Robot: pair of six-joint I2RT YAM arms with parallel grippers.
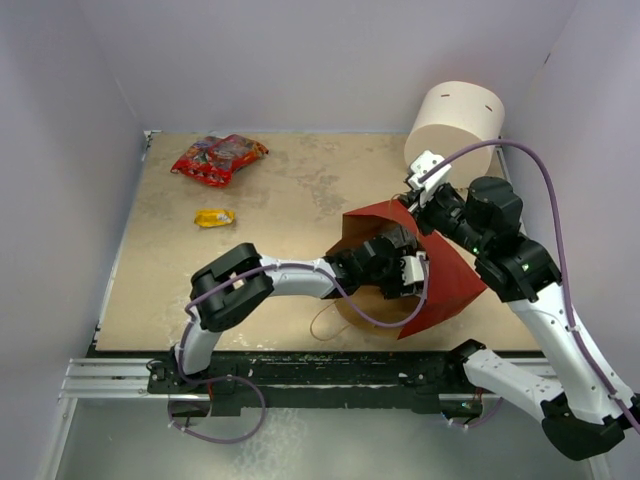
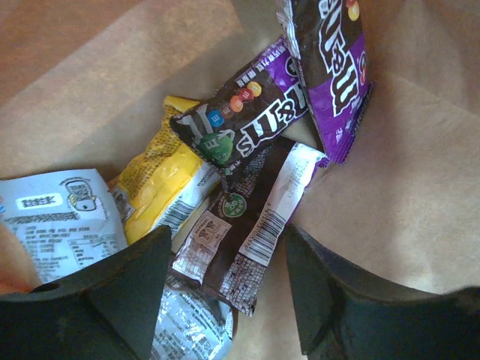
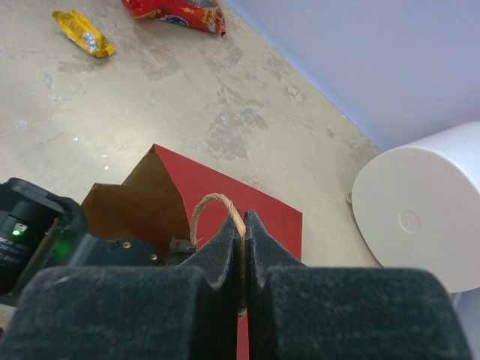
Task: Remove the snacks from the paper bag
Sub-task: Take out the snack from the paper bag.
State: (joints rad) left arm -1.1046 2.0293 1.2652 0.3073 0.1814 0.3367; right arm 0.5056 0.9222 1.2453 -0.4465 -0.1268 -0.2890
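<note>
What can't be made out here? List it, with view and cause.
- Top view: paper bag contents, hidden by the left gripper reaching inside.
- Left wrist view: silver-grey packet, partly under a finger, cut by the bottom edge; yellow packet, overlapped by a purple packet.
- Right wrist view: bag interior, blocked by the right gripper shut on the string handle.

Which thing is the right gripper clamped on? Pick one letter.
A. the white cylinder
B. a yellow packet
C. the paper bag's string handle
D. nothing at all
C: in the right wrist view, the right gripper has its jaws pressed together on the string handle that loops up from the red paper bag.
</note>
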